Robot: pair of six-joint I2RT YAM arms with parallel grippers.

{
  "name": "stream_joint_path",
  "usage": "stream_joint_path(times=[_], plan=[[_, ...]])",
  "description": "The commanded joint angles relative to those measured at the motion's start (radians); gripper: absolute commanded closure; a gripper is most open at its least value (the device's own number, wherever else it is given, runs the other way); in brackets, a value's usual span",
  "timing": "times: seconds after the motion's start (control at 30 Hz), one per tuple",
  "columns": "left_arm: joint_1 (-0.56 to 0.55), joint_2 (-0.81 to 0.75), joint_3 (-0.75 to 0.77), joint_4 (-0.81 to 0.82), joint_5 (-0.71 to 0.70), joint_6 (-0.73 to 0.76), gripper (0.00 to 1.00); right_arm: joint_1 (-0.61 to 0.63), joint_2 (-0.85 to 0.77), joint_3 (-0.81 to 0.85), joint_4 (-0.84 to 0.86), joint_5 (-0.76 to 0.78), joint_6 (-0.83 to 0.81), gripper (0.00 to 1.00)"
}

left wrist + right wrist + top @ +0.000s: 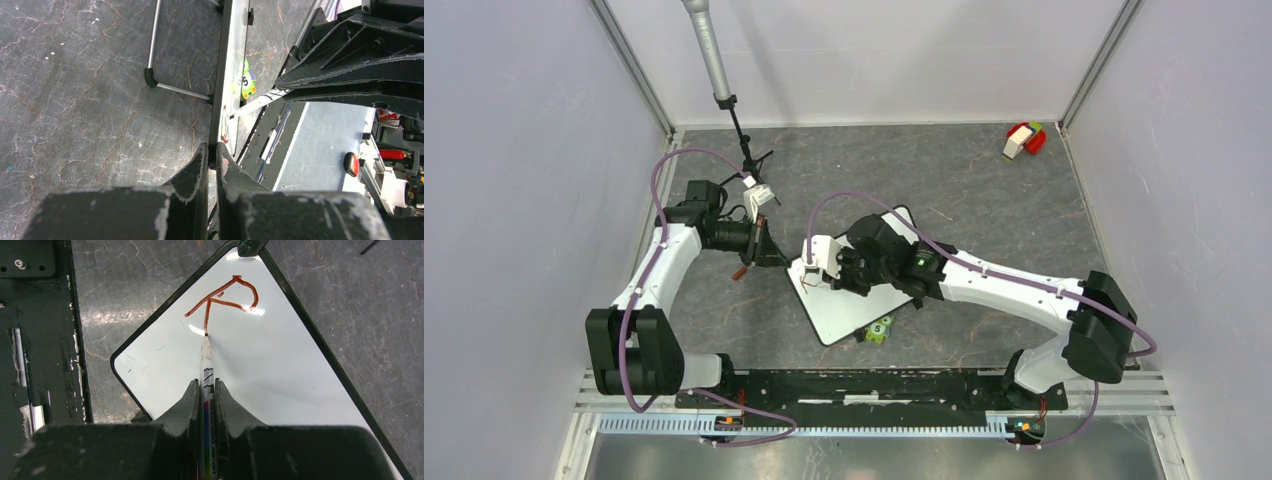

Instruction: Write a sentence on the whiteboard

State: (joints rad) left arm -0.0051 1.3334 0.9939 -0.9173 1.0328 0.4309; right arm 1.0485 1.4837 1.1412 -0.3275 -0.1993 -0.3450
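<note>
The whiteboard (864, 305) lies tilted on the grey table, with a black rim. In the right wrist view the whiteboard (280, 365) bears an orange-red letter "R" (226, 296). My right gripper (206, 385) is shut on a white marker (206, 362), whose tip touches the board at the end of the R's leg. In the top view the right gripper (836, 272) hovers over the board's left part. My left gripper (213, 148) is shut on the whiteboard's edge (227, 60), seen edge-on. From above, the left gripper (774, 257) sits at the board's left corner.
A small green block marked 5 (879, 329) lies against the board's near edge; it also shows in the left wrist view (245, 82). A microphone stand (724, 90) rises at the back left, its tripod leg (154, 45) close to the board. A red, white and green object (1024, 139) lies back right.
</note>
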Motion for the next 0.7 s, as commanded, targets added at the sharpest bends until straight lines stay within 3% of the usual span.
stream_joint_path(times=[0.0,0.67], plan=[[-0.019,0.0,0.014,-0.02,0.023,0.012,0.97,-0.008,-0.039,0.07,-0.016,-0.04,0.011,1.0],[-0.022,-0.01,0.012,-0.019,0.019,0.012,0.97,-0.024,0.01,0.082,0.022,0.049,0.01,1.0]])
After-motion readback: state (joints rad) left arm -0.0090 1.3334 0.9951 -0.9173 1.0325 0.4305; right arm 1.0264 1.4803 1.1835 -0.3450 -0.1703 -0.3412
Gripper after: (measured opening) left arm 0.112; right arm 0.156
